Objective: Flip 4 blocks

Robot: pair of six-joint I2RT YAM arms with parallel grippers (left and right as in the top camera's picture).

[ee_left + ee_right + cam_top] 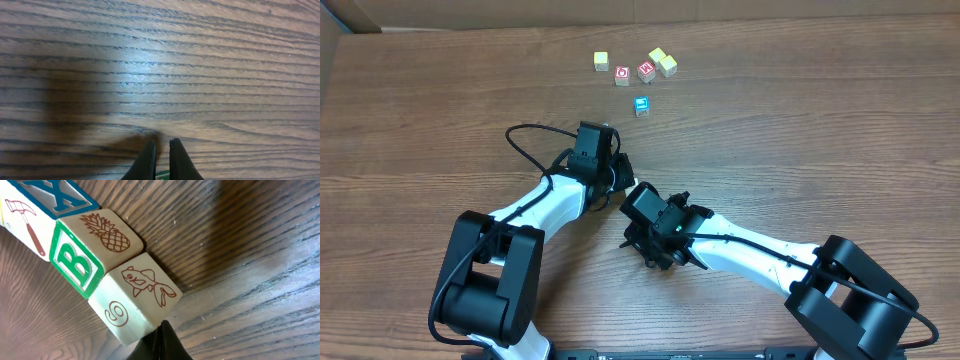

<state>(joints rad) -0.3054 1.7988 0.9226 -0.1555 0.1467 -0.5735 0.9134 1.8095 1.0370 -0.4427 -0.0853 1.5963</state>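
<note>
Nearest to me, the right gripper is clamped tight with nothing between its fingers. Its tips sit just beside the lower corner of the fish block, and I honestly can't tell if they touch it. That block has a fish on top and a brown 6 on the side facing my camera.

It's pressed against the B block, which has a green B on its side and a pineapple on top. That one is pressed against the X block, with a blue X up top and a red hammer on the side. So I see three blocks in a slanted row on the table; I can't spot a fourth.

The left gripper is closed too, empty, tips low over bare wood. There's a sliver of green at the bottom edge of its view, but I can't say what it is.

From overhead, both arms meet mid-table and cover the row.

Further out sits the blue cube on its own. Past it are two red cubes, and three yellow cubes are strung along the far side, well apart from the grippers.
</note>
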